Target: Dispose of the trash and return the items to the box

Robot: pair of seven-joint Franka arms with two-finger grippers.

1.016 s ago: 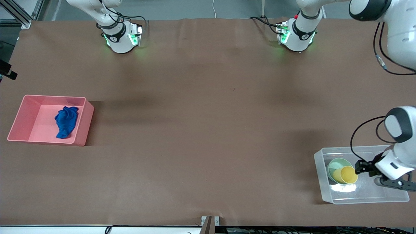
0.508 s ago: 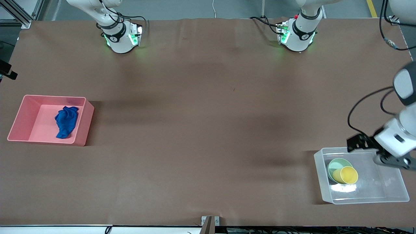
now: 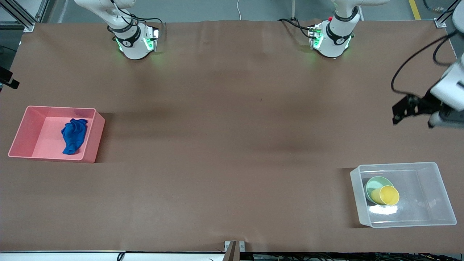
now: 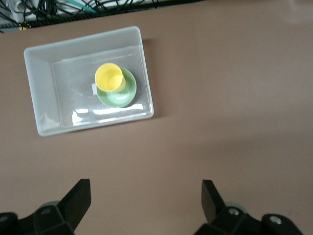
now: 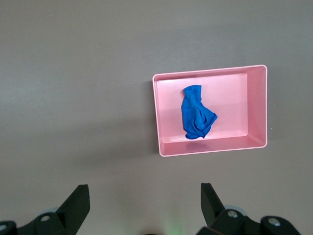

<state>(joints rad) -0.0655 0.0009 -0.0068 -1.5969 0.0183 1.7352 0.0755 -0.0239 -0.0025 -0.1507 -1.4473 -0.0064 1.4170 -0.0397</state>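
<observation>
The yellow cup (image 3: 386,195) stands upright in the mint-green bowl (image 3: 373,184) inside the clear box (image 3: 436,203), near the front camera at the left arm's end of the table. The left wrist view shows the cup (image 4: 108,77), the bowl (image 4: 123,96) and the box (image 4: 41,88). My left gripper (image 3: 398,113) (image 4: 145,188) is open and empty, up over bare table beside the box. The blue cloth wad (image 3: 73,136) lies in the pink bin (image 3: 25,134); the cloth (image 5: 195,113) and bin (image 5: 244,98) also show in the right wrist view. My right gripper (image 5: 145,196) is open and empty, high over bare table.
The brown table (image 3: 232,145) stretches wide between the pink bin and the clear box. The two arm bases (image 3: 136,40) (image 3: 331,38) stand along the table's edge farthest from the front camera. A metal bracket (image 3: 233,248) sits at the nearest edge.
My left gripper has drawn away from the yellow cup, out of the clear box, and risen toward the arm bases. The cup stays in the bowl. The cloth and bin have not moved.
</observation>
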